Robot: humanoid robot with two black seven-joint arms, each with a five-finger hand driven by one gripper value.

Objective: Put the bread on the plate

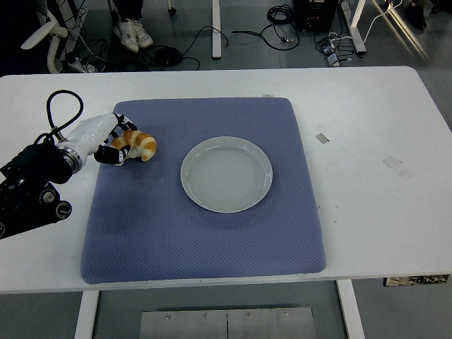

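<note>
white tabletop (367, 212) carries a blue-grey quilted mat (205, 240), and at the mat's far-left corner the golden-brown croissant (135, 145) lies with its long axis running roughly left to right, its left end inside the curled dark fingers (121, 128) of the left robot hand (111, 141), which looks closed around the bread, while the round pale grey-green plate (227, 174) sits empty near the mat's middle, to the right of the bread and slightly nearer the camera. the left arm is the only one in reach, the right one being out of view. whether the croissant is lifted or touching the mat is hard to make out, since the fingers cover its left end.
</note>
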